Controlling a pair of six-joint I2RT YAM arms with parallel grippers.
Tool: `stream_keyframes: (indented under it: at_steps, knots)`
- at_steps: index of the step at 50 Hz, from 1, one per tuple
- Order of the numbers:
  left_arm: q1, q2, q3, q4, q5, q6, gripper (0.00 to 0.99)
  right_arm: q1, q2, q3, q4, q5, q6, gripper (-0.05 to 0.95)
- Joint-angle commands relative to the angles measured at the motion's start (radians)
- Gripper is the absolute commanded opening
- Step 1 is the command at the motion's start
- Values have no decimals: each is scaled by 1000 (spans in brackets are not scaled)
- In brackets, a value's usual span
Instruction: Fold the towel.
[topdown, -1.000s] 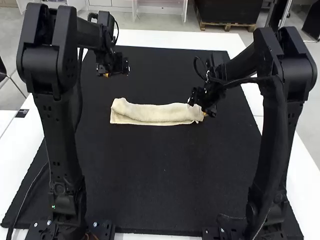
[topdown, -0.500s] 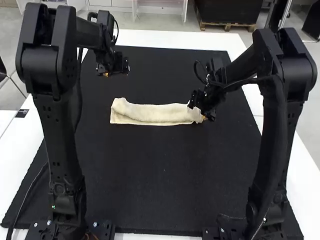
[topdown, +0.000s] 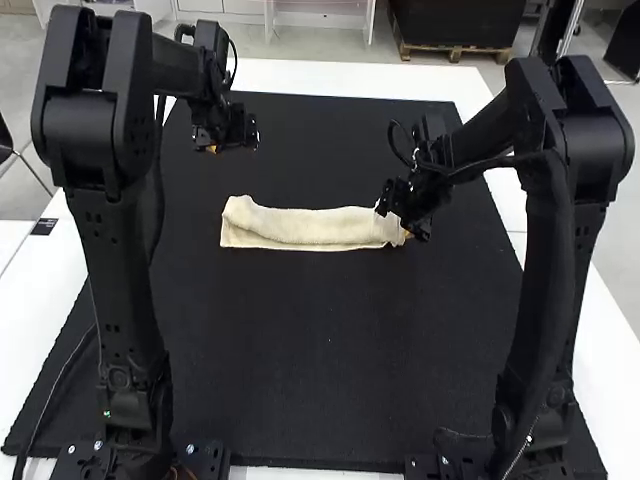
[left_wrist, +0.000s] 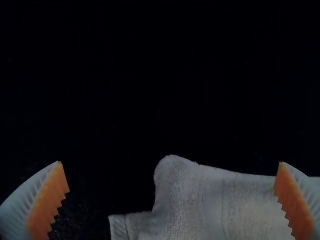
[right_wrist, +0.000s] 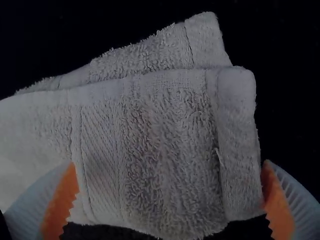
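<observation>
Towel (topdown: 312, 228) is in a long narrow strip across the middle of the mat (topdown: 320, 360), top layer stopping short of the near edge, so a flat lip of the bottom layer shows. Right gripper (right_wrist: 170, 164) is at the strip's right end, fingers wide apart either side of the cloth, nothing clenched. Left gripper (left_wrist: 170, 163) is also released, past the strip near its left end, not on it. I read this as lengthwise fold done, end-over-end fold next. Main risk: if I close the right one too high, it could pinch only the top layer and open the fold on the lift. Too low and the tips may scrub the mat and shove the strip sideways. Layers at that end don't line up, so a wide squeeze would likely bunch them into a lump. Left end has a raised bump at the far corner; folding onto it may leave a ridge. Light cloth, nothing pinning it, so a fast carry could drag the whole strip.
</observation>
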Motion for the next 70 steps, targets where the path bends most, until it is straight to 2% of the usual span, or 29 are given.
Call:
stream_keyframes:
  at_steps: [1,31,70]
  knots:
    - [0,-64,29,4,1,-9,970,28,-28,-2,4,-22,9,818]
    - [0,-72,24,2,1,-9,970,47,-19,-19,21,-22,29,816]
    - [0,-72,26,1,1,-9,970,-57,-3,24,21,42,-16,820]
